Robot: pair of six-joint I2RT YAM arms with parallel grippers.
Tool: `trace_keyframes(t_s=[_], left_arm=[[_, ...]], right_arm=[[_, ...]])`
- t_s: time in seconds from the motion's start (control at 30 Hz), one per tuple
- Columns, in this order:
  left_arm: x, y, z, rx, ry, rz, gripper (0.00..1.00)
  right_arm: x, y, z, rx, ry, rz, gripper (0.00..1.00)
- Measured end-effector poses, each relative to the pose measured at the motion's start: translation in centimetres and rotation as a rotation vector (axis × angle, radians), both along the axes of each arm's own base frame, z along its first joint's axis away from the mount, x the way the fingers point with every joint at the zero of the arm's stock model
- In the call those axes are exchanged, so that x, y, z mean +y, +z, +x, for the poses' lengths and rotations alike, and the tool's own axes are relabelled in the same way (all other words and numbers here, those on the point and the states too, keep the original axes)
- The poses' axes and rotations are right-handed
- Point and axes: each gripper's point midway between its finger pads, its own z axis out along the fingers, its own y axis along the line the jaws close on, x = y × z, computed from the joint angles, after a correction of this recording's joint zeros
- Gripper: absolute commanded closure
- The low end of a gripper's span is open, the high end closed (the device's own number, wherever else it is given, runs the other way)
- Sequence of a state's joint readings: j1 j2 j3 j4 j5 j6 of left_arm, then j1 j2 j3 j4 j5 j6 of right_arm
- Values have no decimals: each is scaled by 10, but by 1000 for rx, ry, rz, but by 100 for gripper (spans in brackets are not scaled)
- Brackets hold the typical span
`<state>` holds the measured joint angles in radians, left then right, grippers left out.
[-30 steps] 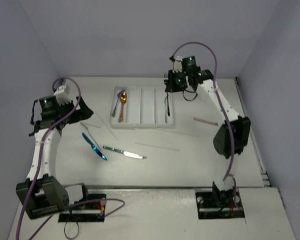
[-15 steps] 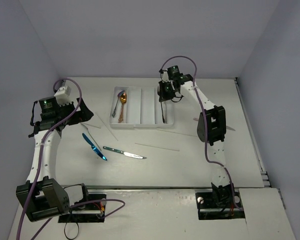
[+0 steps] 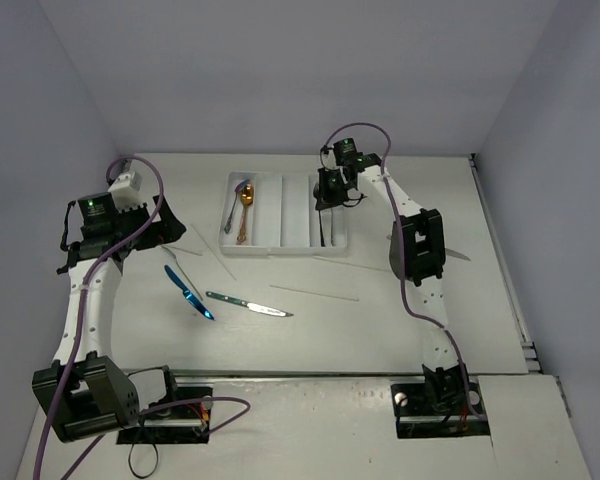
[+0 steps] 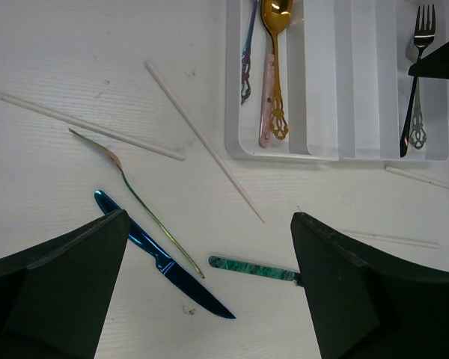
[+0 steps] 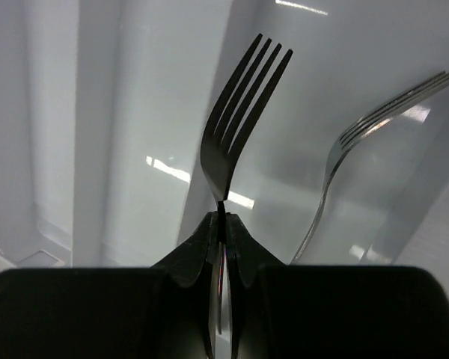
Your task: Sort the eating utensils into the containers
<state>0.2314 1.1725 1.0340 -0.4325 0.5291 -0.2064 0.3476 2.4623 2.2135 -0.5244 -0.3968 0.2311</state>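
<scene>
- The right hand (image 5: 221,221) is clamped shut on the neck of a black fork (image 5: 236,120), whose tines point away from the wrist.
- From above, this hand (image 3: 330,188) hangs over the rightmost compartment of the white tray (image 3: 280,247), at its far end.
- A silver fork (image 5: 359,142) lies on that compartment's floor, just beside the black one. I cannot tell whether the black fork touches the floor.
- The left hand (image 4: 208,221) is spread wide and has hold of nothing. It hovers over the worktop (image 3: 380,320), left of the tray.
- The leftmost compartment holds a gold spoon (image 4: 273,60) and a purple spoon (image 4: 247,67), side by side. The two middle compartments show no cutlery.
- On the worktop below the left hand lie a blue knife (image 4: 165,265) and a thin iridescent utensil (image 4: 135,198), seen edge-on; it lies close alongside the blue knife.
- A green-handled knife (image 3: 248,304) lies just right of the blue one, apart from it.
- Pale sticks lie loose on the worktop: one (image 4: 202,138) slants past the tray's near left corner, one (image 4: 82,123) lies further left, and one (image 3: 315,293) in front of the tray.
</scene>
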Motion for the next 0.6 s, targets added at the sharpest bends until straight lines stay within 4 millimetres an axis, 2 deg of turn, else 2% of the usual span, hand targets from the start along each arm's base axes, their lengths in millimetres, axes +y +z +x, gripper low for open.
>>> trace_keyframes(t_s=[0.13, 0.23, 0.4, 0.6], left_arm=[[4, -5, -4, 24, 11, 22, 11], [6, -12, -8, 46, 11, 37, 11], [6, -29, -17, 95, 4, 49, 11], [6, -35, -23, 122, 3, 53, 11]], right_arm=[[-7, -20, -4, 54, -18, 0, 82], [-9, -24, -6, 70, -23, 3, 73], [-9, -23, -6, 79, -24, 22, 68], [-6, -24, -15, 112, -12, 51, 68]])
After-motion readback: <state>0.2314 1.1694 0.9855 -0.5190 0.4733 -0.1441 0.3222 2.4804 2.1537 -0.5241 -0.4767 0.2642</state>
